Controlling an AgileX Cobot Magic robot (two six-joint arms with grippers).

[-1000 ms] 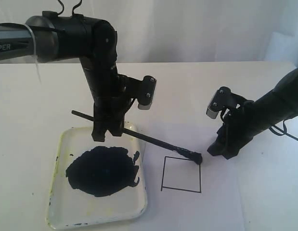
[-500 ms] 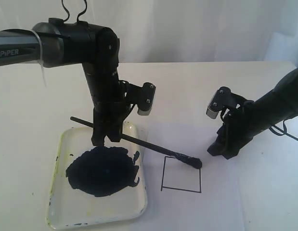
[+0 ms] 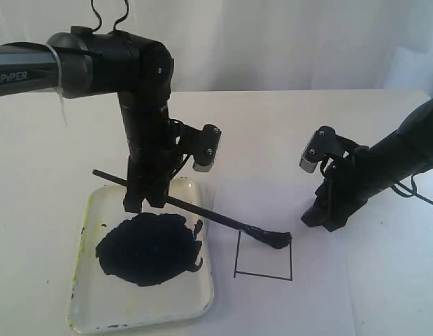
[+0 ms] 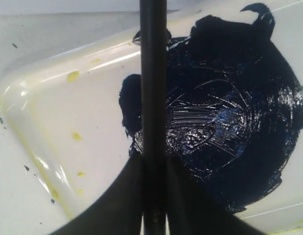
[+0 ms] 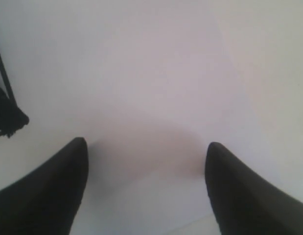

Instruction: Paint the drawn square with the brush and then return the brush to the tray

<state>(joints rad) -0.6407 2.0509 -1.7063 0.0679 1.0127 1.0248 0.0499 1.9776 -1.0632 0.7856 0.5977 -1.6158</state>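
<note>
Starting on the left, the tray (image 3: 82, 241) sits with its big blue-black paint puddle (image 3: 147, 248) in the middle. The left gripper (image 3: 145, 201) hangs over the tray's far end, clamped on the brush (image 3: 202, 211) toward the back of the handle. The brush slants down to the right, and its loaded tip (image 3: 275, 239) sits at the far right corner of the drawn square (image 3: 264, 264), which looks blank inside. I'd guess the brush is light and stiff, a thin round stick that could roll or pivot in the jaws, so a firm pinch on the bare handle seems right. The wet tip will smear whatever it meets. Over on the right, the right gripper (image 3: 327, 218) is spread wide with nothing in it, parked near the square. Can't tell if the bristles actually touch the paper (image 3: 328, 301), and the left wrist view cuts off both ends of the brush.
</note>
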